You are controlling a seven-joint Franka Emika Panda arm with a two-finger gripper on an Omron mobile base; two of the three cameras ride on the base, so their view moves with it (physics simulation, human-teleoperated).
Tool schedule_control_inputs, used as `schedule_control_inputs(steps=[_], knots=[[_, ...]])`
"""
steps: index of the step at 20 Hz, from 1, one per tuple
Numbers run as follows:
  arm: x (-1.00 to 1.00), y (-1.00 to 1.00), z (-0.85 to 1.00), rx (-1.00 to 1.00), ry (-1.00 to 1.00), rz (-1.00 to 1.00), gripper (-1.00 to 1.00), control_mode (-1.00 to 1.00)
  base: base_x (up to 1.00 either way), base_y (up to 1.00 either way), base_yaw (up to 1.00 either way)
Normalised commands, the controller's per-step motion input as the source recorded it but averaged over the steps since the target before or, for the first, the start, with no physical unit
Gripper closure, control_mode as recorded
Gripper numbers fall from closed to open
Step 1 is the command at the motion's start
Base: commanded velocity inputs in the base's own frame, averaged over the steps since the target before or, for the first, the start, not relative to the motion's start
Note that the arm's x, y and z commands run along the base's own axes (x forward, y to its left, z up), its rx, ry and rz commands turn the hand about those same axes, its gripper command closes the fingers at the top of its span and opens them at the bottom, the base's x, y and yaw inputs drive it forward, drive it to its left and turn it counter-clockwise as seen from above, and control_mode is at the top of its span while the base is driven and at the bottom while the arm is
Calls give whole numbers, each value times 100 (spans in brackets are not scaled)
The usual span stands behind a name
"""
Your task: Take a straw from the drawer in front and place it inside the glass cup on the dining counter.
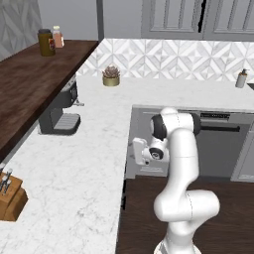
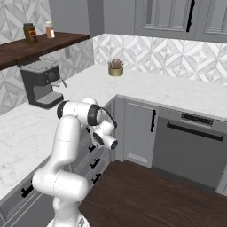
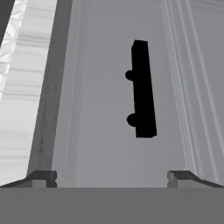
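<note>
Even, bright, flat rendered light; soft faint shadows, slightly coarse, no glare.

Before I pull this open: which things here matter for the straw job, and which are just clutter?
Job: drawer, its black bar handle, open gripper.
Clutter: coffee machine, potted plant, knife block, dishwasher, shelf jars.

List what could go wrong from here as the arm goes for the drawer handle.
The gripper is open and faces the shut drawer, but the black handle sits off to one side of the midline between the fingertips; closing now could miss it. The handle is slim, so a shallow grip may slip when pulling.
</note>
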Motion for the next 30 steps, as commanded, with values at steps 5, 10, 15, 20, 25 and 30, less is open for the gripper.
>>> schedule_control_inputs(steps=[5, 10, 15, 20, 25, 30], knots=[[34, 2, -22, 0, 2, -3, -100, -100, 0, 0, 0], [38, 11, -5, 0, 0, 0, -100, -100, 0, 0, 0], [36, 10, -12, 0, 0, 0, -100, -100, 0, 0, 0], [19, 7, -24, 0, 2, 0, -100, -100, 0, 0, 0], [8, 13, -25, 0, 3, 0, -100, -100, 0, 0, 0], [1, 23, -6, 0, 0, 0, -100, -100, 0, 0, 0]])
